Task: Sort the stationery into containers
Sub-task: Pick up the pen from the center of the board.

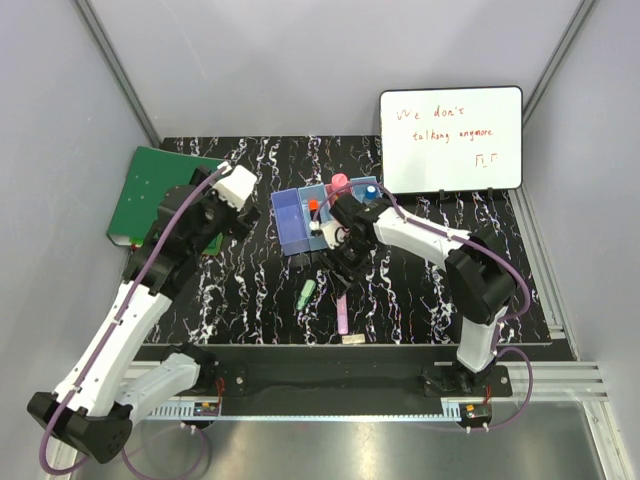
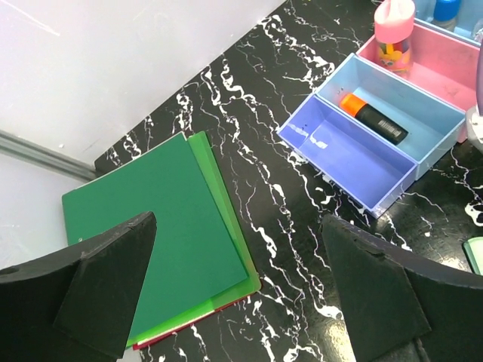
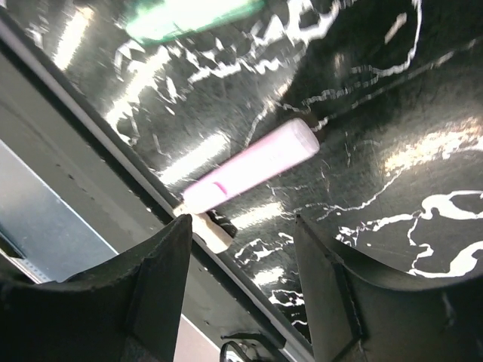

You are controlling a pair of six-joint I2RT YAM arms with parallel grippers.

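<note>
The containers (image 1: 300, 222) are a row of joined open bins at mid-table. In the left wrist view the blue bin (image 2: 351, 154) holds nothing, the light blue bin (image 2: 423, 102) holds an orange-capped black marker (image 2: 373, 117), and the pink bin (image 2: 441, 72) holds a pink-capped tube (image 2: 395, 30). A green highlighter (image 1: 305, 293), a pink highlighter (image 1: 342, 312) and a beige eraser (image 1: 353, 340) lie on the table in front of the bins. My right gripper (image 3: 241, 226) hangs open above the pink highlighter (image 3: 249, 167), holding nothing. My left gripper (image 2: 238, 222) is open wide between binder and bins.
A green binder (image 2: 158, 241) lies at the back left. A whiteboard (image 1: 450, 140) with orange writing leans at the back right. The table's near edge and a metal rail (image 3: 90, 151) run just beyond the eraser (image 3: 215, 230).
</note>
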